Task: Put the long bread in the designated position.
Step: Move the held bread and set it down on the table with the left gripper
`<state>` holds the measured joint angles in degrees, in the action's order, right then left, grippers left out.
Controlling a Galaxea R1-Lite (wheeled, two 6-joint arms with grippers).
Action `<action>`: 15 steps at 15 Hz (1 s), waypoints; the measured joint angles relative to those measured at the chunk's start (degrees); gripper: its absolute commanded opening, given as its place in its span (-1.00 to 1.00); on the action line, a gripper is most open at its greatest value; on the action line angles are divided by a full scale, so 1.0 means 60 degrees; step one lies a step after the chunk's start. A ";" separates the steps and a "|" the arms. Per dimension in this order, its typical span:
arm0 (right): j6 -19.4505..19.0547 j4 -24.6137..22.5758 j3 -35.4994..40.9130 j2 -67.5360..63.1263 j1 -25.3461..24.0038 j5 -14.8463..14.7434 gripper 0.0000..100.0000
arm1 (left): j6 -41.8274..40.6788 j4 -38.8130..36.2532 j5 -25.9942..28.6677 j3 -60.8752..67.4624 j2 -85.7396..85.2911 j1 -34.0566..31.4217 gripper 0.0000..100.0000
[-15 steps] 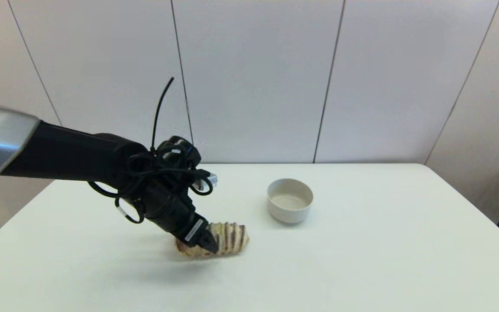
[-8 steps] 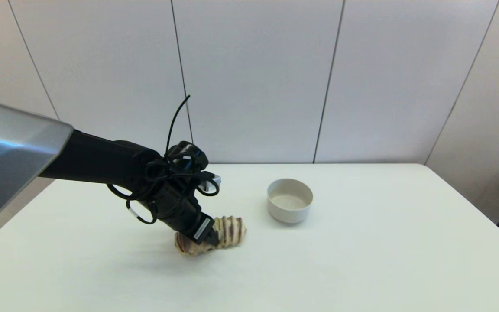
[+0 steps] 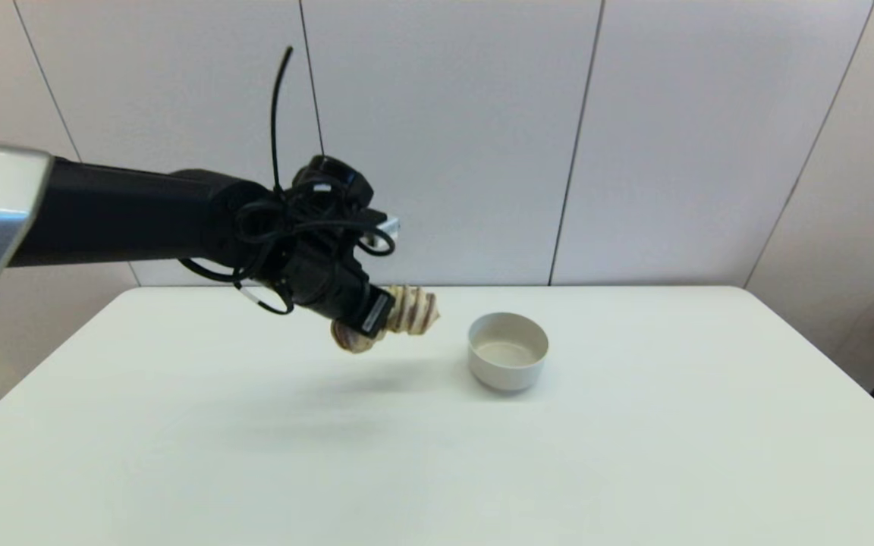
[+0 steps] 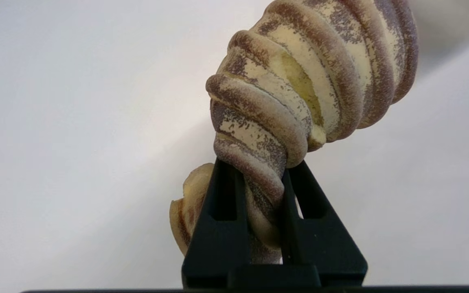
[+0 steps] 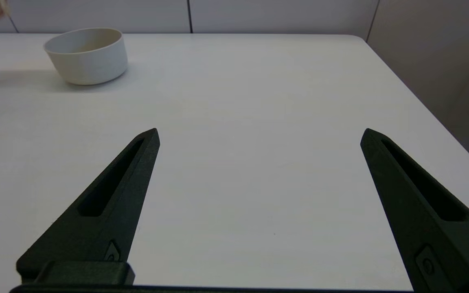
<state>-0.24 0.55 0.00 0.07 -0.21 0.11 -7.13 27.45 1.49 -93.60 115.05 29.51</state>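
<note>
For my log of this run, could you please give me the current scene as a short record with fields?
left gripper: shut on the long bread, held in the air above the white table
long bread state: squeezed and bent between the fingers, striped side showing
white bowl: upright on the table, empty, to the right of the bread
right gripper: open, low over bare table, idle

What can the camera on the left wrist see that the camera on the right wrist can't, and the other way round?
Only the left wrist view shows the left gripper shut on the striped tan long bread, squeezing it between its black fingers. Only the right wrist view shows the whole round white bowl and the right gripper, open over bare tabletop. Both show the white table.
</note>
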 measured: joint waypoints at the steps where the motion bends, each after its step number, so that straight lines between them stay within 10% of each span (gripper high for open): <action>1: 0.0000 0.0000 0.0000 0.0000 0.0000 -0.0002 1.00 | 0.0000 -0.0010 -0.0002 -0.0695 -0.0006 -0.0008 -1.00; 15: 0.0004 -0.0004 0.0000 0.0000 0.0000 0.0000 1.00 | 0.1422 -0.6693 0.0077 -0.3359 0.3375 0.1766 -1.00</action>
<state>-0.22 0.52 0.00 0.07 -0.21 0.11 1.40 -12.70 1.95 -113.75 135.30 40.11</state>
